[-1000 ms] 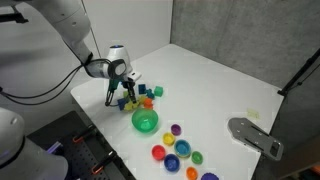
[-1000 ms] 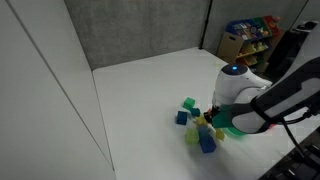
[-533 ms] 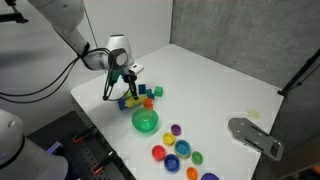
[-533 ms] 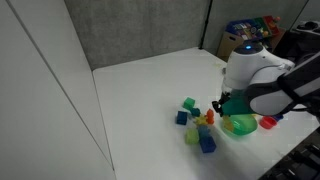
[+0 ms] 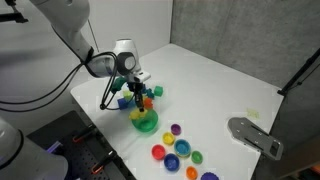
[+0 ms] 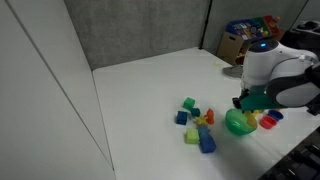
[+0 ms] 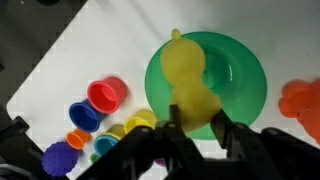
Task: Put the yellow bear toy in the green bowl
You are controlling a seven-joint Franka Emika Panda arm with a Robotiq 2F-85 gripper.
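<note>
In the wrist view my gripper [image 7: 195,122] is opening around the yellow bear toy [image 7: 190,80], which hangs blurred right above the green bowl [image 7: 245,95]. In both exterior views the gripper [image 5: 139,97] [image 6: 244,104] hovers just over the green bowl [image 5: 146,123] [image 6: 238,124] on the white table. The toy itself shows as a small yellow shape in the exterior views.
A pile of small coloured blocks [image 5: 147,96] [image 6: 196,122] lies beside the bowl. Several small coloured cups [image 5: 178,150] [image 7: 95,115] stand on the bowl's other side. A grey flat object [image 5: 256,137] lies near the table edge. An orange bear toy [image 7: 303,102] sits by the bowl.
The gripper has lifted from the block pile with the yellow bear toy and moved sideways until it hangs over the green bowl.
</note>
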